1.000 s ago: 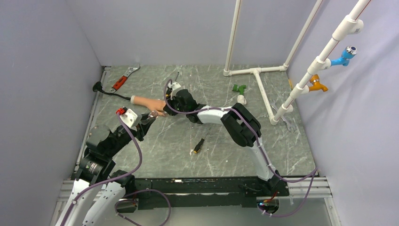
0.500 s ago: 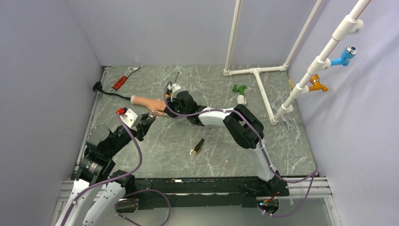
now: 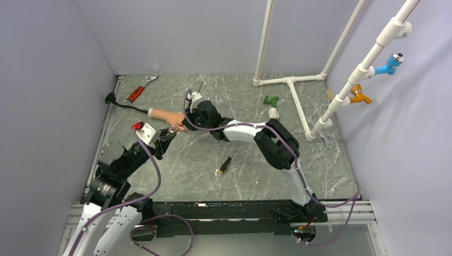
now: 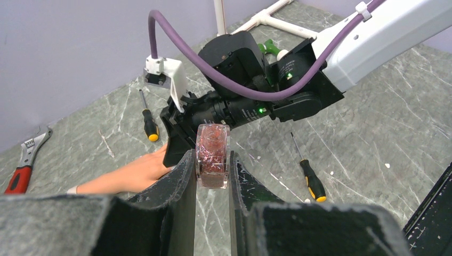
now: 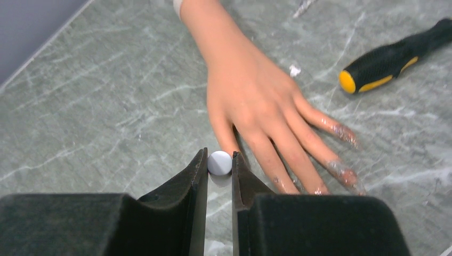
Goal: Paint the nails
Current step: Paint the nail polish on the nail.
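Observation:
The flesh-coloured mannequin hand (image 3: 164, 115) lies palm down on the marble table, fingers pointing right. In the right wrist view its nails (image 5: 344, 134) show glittery polish on the outer fingers; the thumb tip is hidden behind my jaws. My right gripper (image 5: 219, 156) hovers over the thumb, shut on a small white round brush cap (image 5: 219, 164). My left gripper (image 4: 211, 158) sits just in front of the hand (image 4: 125, 173), shut on a clear polish bottle (image 4: 212, 144) of red glitter held upright.
A black-and-yellow screwdriver (image 3: 225, 165) lies mid-table and another (image 5: 394, 56) beside the fingers. A red wrench (image 3: 139, 89) and a black cable (image 3: 120, 102) are at the back left. White pipes (image 3: 290, 90) and a green fitting (image 3: 271, 100) stand at the back right.
My right gripper has crept a little to the left over the mannequin hand. The left arm and the bottle have stayed still.

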